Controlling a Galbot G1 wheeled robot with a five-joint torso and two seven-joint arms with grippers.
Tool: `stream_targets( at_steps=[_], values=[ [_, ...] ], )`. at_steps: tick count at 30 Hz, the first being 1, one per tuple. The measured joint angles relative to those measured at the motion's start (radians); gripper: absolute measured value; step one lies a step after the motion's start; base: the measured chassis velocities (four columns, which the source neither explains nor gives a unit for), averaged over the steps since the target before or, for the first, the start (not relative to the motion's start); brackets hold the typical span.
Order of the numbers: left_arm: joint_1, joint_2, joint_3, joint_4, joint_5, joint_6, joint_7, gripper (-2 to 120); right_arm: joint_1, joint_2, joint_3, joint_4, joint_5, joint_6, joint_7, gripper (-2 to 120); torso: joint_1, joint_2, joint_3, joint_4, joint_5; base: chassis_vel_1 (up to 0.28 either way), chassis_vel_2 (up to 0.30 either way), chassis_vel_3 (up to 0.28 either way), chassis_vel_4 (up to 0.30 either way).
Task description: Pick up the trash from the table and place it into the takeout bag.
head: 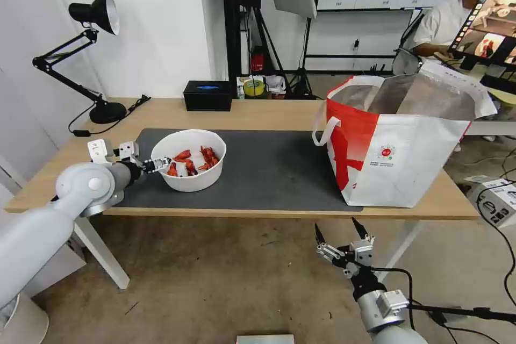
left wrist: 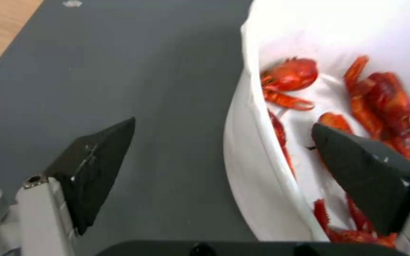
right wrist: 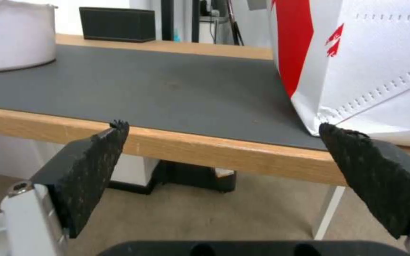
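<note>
Straddling the left rim of the white bowl (head: 189, 167) of crayfish shells on the mat, the left gripper (head: 161, 164) stood agape. The right gripper (head: 344, 232) hung spread in front of the table (head: 279, 115), near the takeout bag (head: 400, 142).

Wood table (head: 258, 114): grey mat (head: 269, 169) carrying bowl (head: 189, 167), takeout bag (head: 400, 142); black box (head: 207, 95), desk lamp (head: 102, 110) behind.

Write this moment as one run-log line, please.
left gripper: open, straddling rim of white round bowl of red crayfish shells | right gripper: open, in front of table edge | white-and-red takeout bag: upright on table
</note>
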Motion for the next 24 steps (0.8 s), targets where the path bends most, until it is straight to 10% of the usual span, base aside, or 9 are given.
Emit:
stream_targets(
  at_steps=[11, 24],
  values=[
    [-0.032, 0.005, 0.026, 0.005, -0.027, 0.038, -0.053, 97, 0.0, 0.0, 0.0, 0.0, 0.0, 0.0, 0.0, 100, 0.0, 0.0, 0.0, 0.0, 0.0, 0.0, 0.0, 0.0, 0.0],
    [-0.071, 0.031, 0.083, -0.02, -0.06, 0.039, -0.082, 37, 0.0, 0.0, 0.0, 0.0, 0.0, 0.0, 0.0, 100, 0.0, 0.0, 0.0, -0.0001, 0.0, 0.0, 0.0, 0.0, 0.0]
  ],
)
